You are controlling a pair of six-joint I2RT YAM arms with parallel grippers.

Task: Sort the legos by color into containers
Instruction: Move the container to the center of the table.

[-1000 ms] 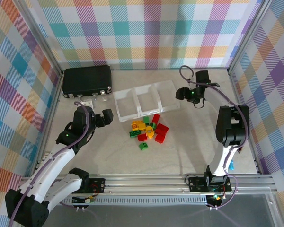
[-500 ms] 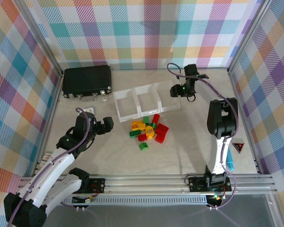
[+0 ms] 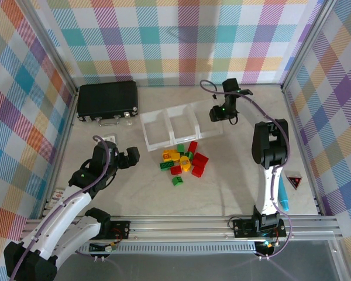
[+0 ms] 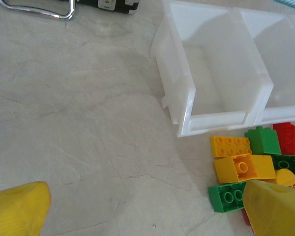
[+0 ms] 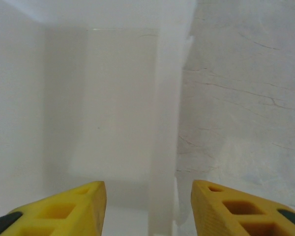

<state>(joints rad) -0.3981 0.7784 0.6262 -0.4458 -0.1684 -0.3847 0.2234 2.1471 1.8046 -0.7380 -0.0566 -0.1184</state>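
My left jaws stand wide apart with nothing between them: the left gripper (image 3: pixel 131 156) hangs well above the pale marbled table (image 3: pixel 234 175), and in my left wrist view (image 4: pixel 147 211) its two yellow fingertips (image 4: pixel 17 209) sit at the bottom corners. The right-hand fingertip there overlaps the edge of the pile of small red, green and yellow-orange studded plastic bricks (image 3: pixel 182 161) (image 4: pixel 250 167). That pile lies on the table, just at the near side of the row of three joined square translucent-white plastic trays (image 3: pixel 171 126) (image 4: pixel 177 93), its nearest bricks close against the front walls. Every brick I can see is on the table, outside the trays. My right jaws are parted too and hold nothing. The right gripper (image 3: pixel 217 112) (image 5: pixel 147 206) is at the right end of the row, one fingertip over the end tray's floor and the other over bare table, the tray's side wall (image 5: pixel 164 123) running between them. A large black rectangular case (image 3: pixel 107 99) lies at the far left.
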